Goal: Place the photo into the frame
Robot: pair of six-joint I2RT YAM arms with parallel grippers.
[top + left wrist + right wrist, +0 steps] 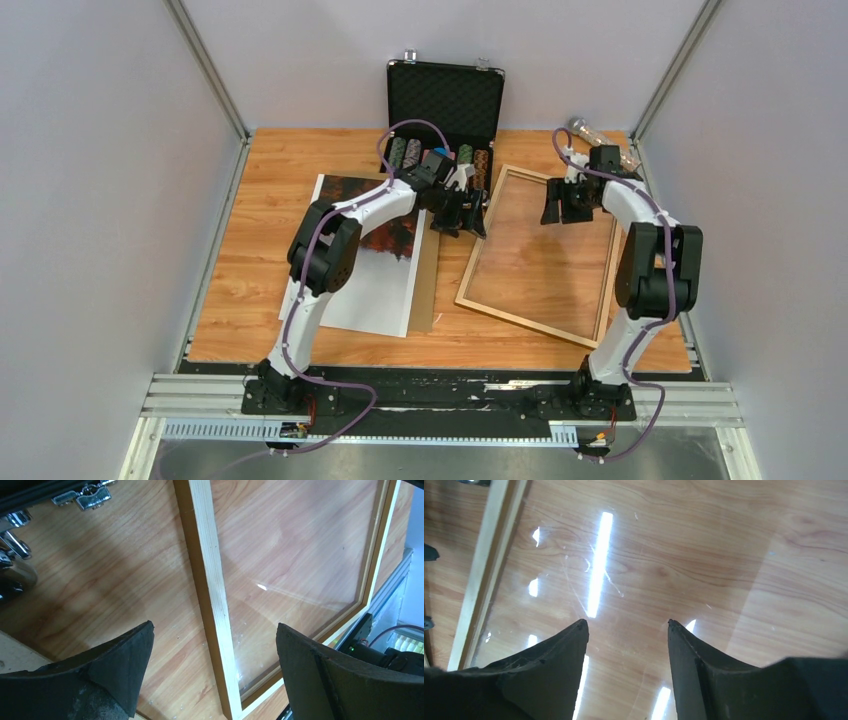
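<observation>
The frame (525,322) lies flat on the right half of the table (260,200), turned at a slant so that its far-left corner points toward the open black poker-chip case (445,95) at the far edge. Its opening faces up and the clear pane (704,555) is seated inside, with nothing lying on it; this orientation suits loading from above. The photo (370,290) lies flat on the left half of the table, well apart from the frame opening, with the left arm crossing above it. The dark tree area is toward the far edge and the pale area toward the near edge. The brown backing panel (425,290) shows along the photo's right edge, apparently partly beneath it. The left gripper (215,630) hangs above the frame's left rail (215,580) about halfway along its length, jaws spread wide on either side of the rail and gripping nothing, probably positioned to steady or shift the frame. The right gripper (628,625) hovers over the far part of the pane, jaws moderately apart and empty. Judgement: the insertion step is not yet begun, because neither gripper holds the photo.
</observation>
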